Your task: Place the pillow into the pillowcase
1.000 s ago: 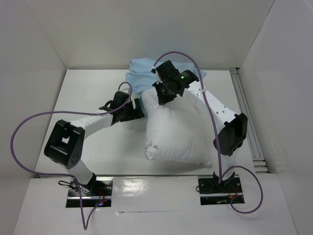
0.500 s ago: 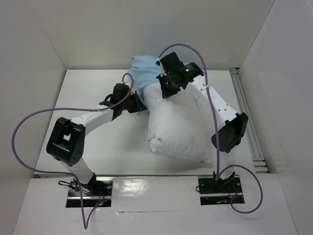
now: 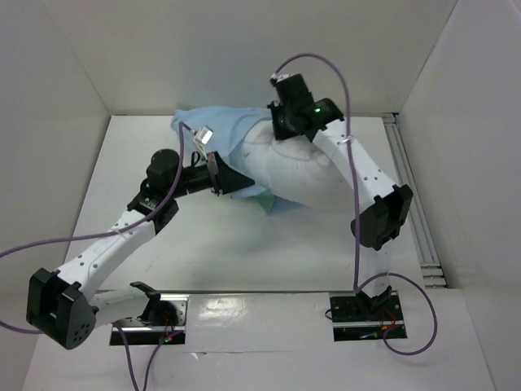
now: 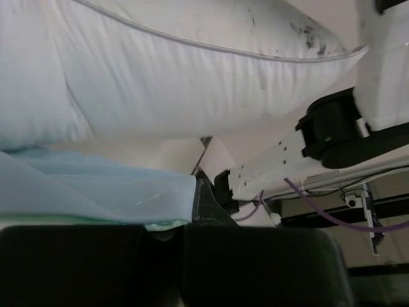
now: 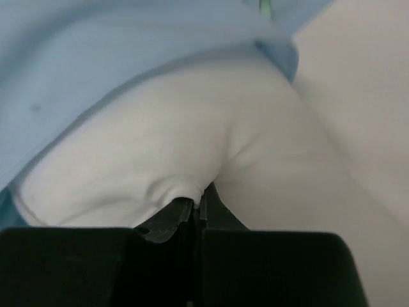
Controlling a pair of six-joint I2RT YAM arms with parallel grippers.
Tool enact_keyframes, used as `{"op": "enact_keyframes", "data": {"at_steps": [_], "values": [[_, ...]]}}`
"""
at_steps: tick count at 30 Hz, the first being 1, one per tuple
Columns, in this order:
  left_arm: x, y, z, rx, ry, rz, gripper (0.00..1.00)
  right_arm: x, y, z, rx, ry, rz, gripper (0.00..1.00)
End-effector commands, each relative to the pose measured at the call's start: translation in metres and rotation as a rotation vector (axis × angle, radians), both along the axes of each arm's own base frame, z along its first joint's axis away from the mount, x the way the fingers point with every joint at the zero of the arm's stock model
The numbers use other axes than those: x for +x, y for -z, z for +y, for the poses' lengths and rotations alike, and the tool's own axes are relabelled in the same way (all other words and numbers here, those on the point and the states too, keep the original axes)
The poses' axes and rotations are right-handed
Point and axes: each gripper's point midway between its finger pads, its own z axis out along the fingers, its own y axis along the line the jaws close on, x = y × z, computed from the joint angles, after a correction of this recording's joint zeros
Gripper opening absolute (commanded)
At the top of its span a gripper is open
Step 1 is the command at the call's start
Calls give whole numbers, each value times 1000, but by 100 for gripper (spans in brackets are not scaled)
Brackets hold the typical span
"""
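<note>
The white pillow [image 3: 305, 175] lies across the back middle of the table, its far end under the light blue pillowcase [image 3: 218, 134]. My right gripper [image 3: 285, 130] is shut on a pinch of the pillow [image 5: 192, 153] at its far end, with the pillowcase [image 5: 96, 51] draped over it. My left gripper [image 3: 236, 183] is shut on the pillowcase's lower edge [image 4: 96, 195], holding it out to the left beneath the pillow [image 4: 179, 70]. The blue fabric covers part of the left fingers.
White walls enclose the table on the left, back and right. A metal rail [image 3: 411, 187] runs along the right side. Purple cables [image 3: 49, 244] loop from both arms. The right arm's links [image 4: 345, 128] hang close beside the pillow.
The pillow's near end has lifted and swung toward the back. My left arm stretched out and lifted the pillowcase edge; my right gripper moved back with the pillow.
</note>
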Motion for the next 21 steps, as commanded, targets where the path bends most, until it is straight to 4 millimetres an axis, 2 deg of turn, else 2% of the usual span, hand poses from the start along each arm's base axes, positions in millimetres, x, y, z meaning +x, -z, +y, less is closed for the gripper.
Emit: {"op": "enact_keyframes", "data": {"at_steps": [1,3,5,6,7,9,10,11,12,13,14,15,17,18,19,20,21], "values": [[-34,24,-2,-66,127,92,0,18,71,33,10,25,45,0],[-37,33,0,-59,126,109,0,22,76,35,41,35,55,0],[-33,37,-3,-47,134,121,0,30,62,33,79,60,25,0],[-29,27,-5,-51,135,93,0,37,43,26,103,97,-15,0],[-24,23,-7,-52,135,88,0,45,10,27,140,107,-90,0],[-4,19,-18,-52,145,71,0,52,-47,8,190,176,-212,0],[2,-16,-25,-87,187,-2,0,56,-71,6,225,198,-267,0],[7,-33,-30,-112,213,-15,0,52,-122,-4,276,230,-374,0],[21,-70,-39,-150,235,-95,0,46,-158,-12,320,249,-453,0],[18,-85,-45,-160,282,-121,0,40,-186,-19,357,263,-515,0],[16,-103,-49,-174,302,-162,0,30,-206,-19,378,258,-561,0],[11,-114,-55,-175,320,-182,0,14,-231,-33,408,283,-616,0],[-2,-133,-56,-176,331,-219,0,-2,-226,-15,415,239,-622,0],[-10,-128,-56,-173,342,-207,0,-15,-230,-14,423,230,-626,0],[-15,-98,-59,-158,344,-135,0,-21,-218,-5,411,207,-598,0],[-29,-104,-49,-190,331,-171,0,-29,-171,21,346,162,-509,0],[-42,-91,-48,-205,350,-113,0,-37,-142,33,322,151,-454,0]]}}
